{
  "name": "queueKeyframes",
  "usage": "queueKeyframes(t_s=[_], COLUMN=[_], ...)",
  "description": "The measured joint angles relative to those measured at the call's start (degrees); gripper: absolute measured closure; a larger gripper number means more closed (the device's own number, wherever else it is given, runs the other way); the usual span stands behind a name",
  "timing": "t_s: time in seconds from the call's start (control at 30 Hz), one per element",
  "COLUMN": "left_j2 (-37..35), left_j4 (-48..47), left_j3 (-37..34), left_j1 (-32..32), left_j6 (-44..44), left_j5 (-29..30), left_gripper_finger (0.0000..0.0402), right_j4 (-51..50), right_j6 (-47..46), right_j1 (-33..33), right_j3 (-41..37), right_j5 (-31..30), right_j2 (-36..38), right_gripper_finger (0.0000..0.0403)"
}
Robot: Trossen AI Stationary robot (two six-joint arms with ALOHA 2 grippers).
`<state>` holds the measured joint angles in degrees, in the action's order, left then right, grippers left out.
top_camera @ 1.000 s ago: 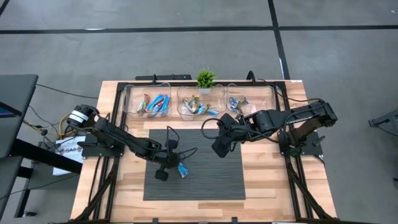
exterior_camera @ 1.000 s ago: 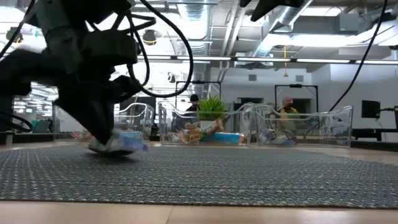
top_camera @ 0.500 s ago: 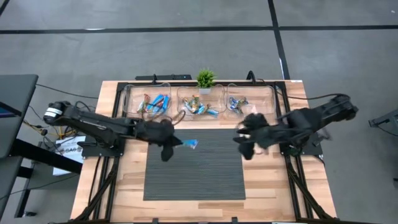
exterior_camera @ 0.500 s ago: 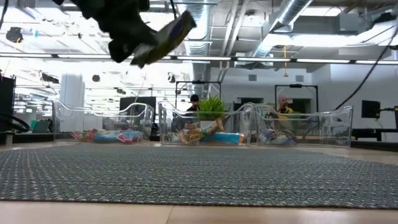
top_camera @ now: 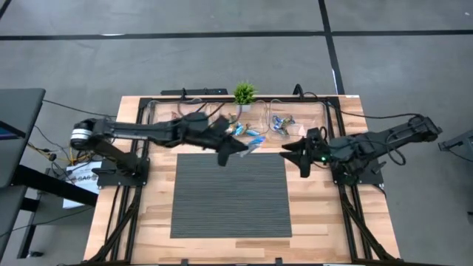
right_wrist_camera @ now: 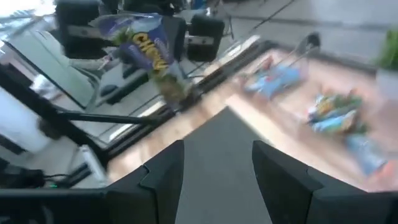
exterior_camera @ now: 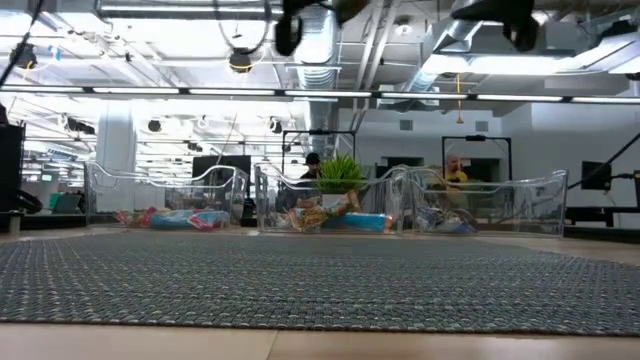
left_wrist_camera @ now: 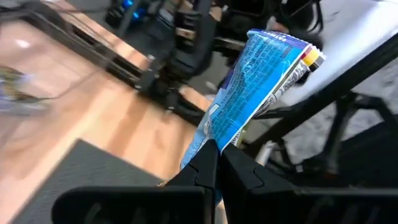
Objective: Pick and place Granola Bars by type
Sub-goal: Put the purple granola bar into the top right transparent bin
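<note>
Granola bar in crinkly blue foil, pinched in the closed left gripper above the back edge of the ribbed grey mat.

Its lower end is hidden between the dark fingers; from above it shows only as a pale blue sliver. Right gripper hovers over the wooden table with fingers apart, holding nothing. More bars lie blurred in clear plastic bins beside a small green plant.
</note>
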<state>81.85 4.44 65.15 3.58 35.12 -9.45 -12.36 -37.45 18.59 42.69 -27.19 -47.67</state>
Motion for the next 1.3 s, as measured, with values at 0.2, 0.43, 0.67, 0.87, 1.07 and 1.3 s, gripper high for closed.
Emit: queueKeyframes(t_s=[0.2,0.43,0.67,0.87,1.07,1.3], left_j2=[8.2,10.2,10.2,10.2,11.2,12.0], left_j4=[-0.2,0.2,-0.7,-0.6,1.7,2.6], left_j3=[10.8,13.7,13.5,13.5,13.4,13.4], left_j1=[1.7,3.7,4.9,4.9,4.9,4.9], left_j6=[5.1,7.4,8.5,8.1,8.8,9.1], left_j5=[-7.3,-8.3,-10.8,-11.7,-13.2,-12.9], left_gripper_finger=[0.0401,0.0401,0.0401,0.0401,0.0401,0.0401], right_j4=[3.7,7.8,12.6,16.7,23.8,23.9], right_j6=[12.3,16.9,17.1,17.0,16.5,17.0], right_j1=[-4.9,-9.3,-13.8,-17.7,-20.2,-20.6], right_j3=[0.0,0.0,0.0,0.0,0.1,2.6], right_j5=[0.2,7.8,16.1,22.3,29.1,30.9], right_j2=[-1.8,-2.1,-2.3,-2.3,-6.5,-10.7], right_gripper_finger=[0.0223,0.0223,0.0223,0.0223,0.0223,0.024])
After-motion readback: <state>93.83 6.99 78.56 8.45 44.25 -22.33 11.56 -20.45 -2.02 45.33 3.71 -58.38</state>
